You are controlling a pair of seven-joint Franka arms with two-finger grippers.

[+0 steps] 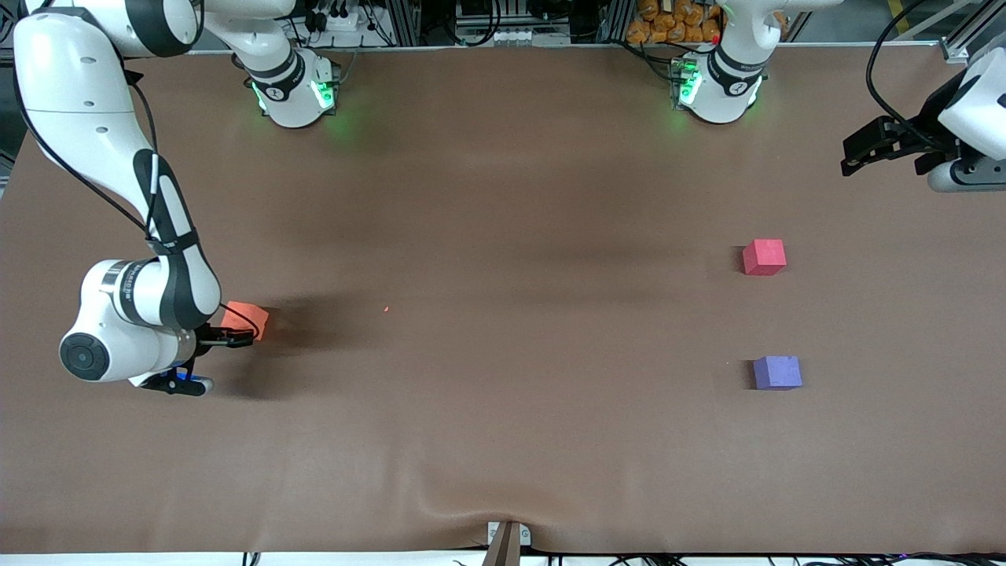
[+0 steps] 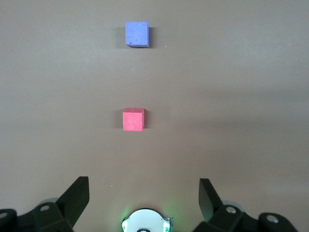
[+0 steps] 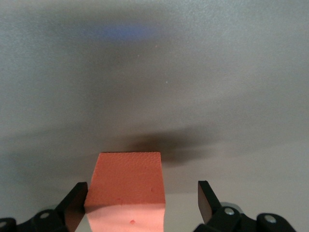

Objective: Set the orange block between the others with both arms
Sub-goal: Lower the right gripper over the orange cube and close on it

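Orange block (image 1: 247,319) sits between the spread, not yet closed fingers of the right gripper (image 1: 236,338), at the table's nine o'clock end. Pinkish-red cube (image 1: 764,257) and purple-blue cube (image 1: 777,372) lie toward three o'clock, under the waiting, open left gripper (image 1: 872,153).

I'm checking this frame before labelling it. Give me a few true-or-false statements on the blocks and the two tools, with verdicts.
1. The right tool is open around the orange block. True; one finger touches it, the other stands apart.
2. The orange block already sits between the other two. False; it lies at the right arm's end of the table.
3. The purple-blue block lies nearer the front camera than the pinkish-red block. True.
4. The left tool holds the pinkish-red block. False; it is open, empty and waits above the table's edge.
5. The two other blocks touch. False; bare table separates them.
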